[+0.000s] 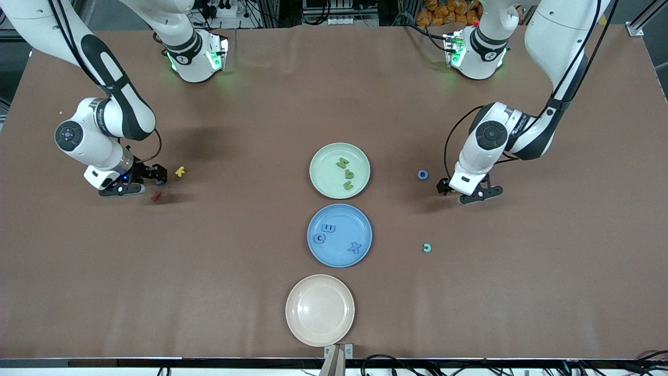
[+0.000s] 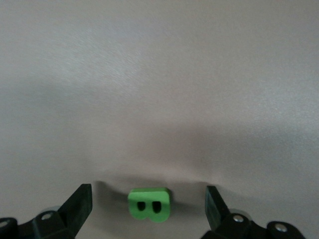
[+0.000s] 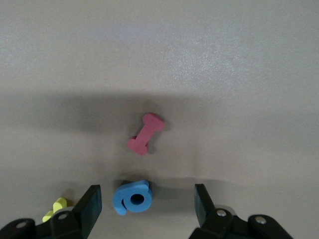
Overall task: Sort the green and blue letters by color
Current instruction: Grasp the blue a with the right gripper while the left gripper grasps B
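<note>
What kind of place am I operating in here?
Most likely a robotics lab workcell: a brown-covered table with arm bases bolted along one edge, cables and power strips past it, and staged props: coloured plates and foam letters.

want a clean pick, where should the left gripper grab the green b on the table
Grip the green B across its two outer edges, coming straight down from above. It lies flat on the table, so only its sides offer faces to pinch. The left gripper already straddles it with open fingers, the letter roughly centred between them.
</note>
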Robot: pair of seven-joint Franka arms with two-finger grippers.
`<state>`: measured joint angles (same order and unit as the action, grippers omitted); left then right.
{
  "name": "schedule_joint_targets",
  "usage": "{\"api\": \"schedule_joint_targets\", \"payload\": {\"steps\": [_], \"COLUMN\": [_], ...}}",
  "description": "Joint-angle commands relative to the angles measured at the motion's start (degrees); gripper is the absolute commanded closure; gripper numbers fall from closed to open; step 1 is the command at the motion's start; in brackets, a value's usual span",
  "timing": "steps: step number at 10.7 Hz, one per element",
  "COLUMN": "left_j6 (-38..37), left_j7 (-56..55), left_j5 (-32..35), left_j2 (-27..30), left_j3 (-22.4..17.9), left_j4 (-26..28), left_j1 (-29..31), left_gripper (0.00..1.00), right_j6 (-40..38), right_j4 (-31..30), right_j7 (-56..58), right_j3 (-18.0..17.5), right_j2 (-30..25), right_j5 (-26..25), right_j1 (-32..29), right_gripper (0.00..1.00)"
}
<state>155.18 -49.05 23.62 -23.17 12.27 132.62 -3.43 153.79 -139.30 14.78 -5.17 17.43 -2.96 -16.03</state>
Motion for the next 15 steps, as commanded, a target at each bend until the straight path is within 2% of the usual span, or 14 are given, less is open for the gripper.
{"api": "schedule_joint_targets", "payload": {"steps": [1,2,4,6,8,9,10,15], "left_j6": [1.88,1.88,1.88,1.79,1.62,1.53,1.35,1.18], "left_j7": [0.01,-0.08,0.27,0.19,0.19,0.27,0.27,0.98], "left_j5": [1.43,1.34,1.34,1.25,0.90,0.90,0.90,1.16], "left_j2": [-1.17,-1.17,-0.74,-0.21,-0.12,-0.47,-0.56,-0.73], "left_j3": [0.82,0.82,0.91,1.35,6.50,10.45,12.67,12.95], "left_j4": [-0.17,-0.17,0.36,0.62,0.71,0.71,0.80,1.94], "left_j1": [0.89,0.89,1.67,2.20,8.23,12.44,14.57,14.77], "left_gripper": [0.00,0.00,0.00,0.00,0.00,0.00,0.00,0.00], "right_j6": [2.04,2.04,1.96,1.96,1.78,1.34,1.08,-5.69], "right_j4": [-0.53,-0.79,-1.06,-1.58,-1.50,-1.24,-0.88,6.14], "right_j7": [0.78,0.78,0.78,0.87,1.48,1.40,1.31,-3.32], "right_j3": [-0.36,-0.28,-0.28,-0.28,-0.36,-0.36,-0.45,-0.98], "right_j2": [1.20,1.20,1.20,0.94,0.76,0.42,0.06,-1.26], "right_j5": [1.29,1.29,1.29,1.29,1.21,1.21,1.21,1.64], "right_j1": [-0.06,0.03,0.38,0.56,1.17,1.17,1.17,2.92], "right_gripper": [0.24,0.27,0.39,0.66,0.93,1.00,1.00,1.00]}}
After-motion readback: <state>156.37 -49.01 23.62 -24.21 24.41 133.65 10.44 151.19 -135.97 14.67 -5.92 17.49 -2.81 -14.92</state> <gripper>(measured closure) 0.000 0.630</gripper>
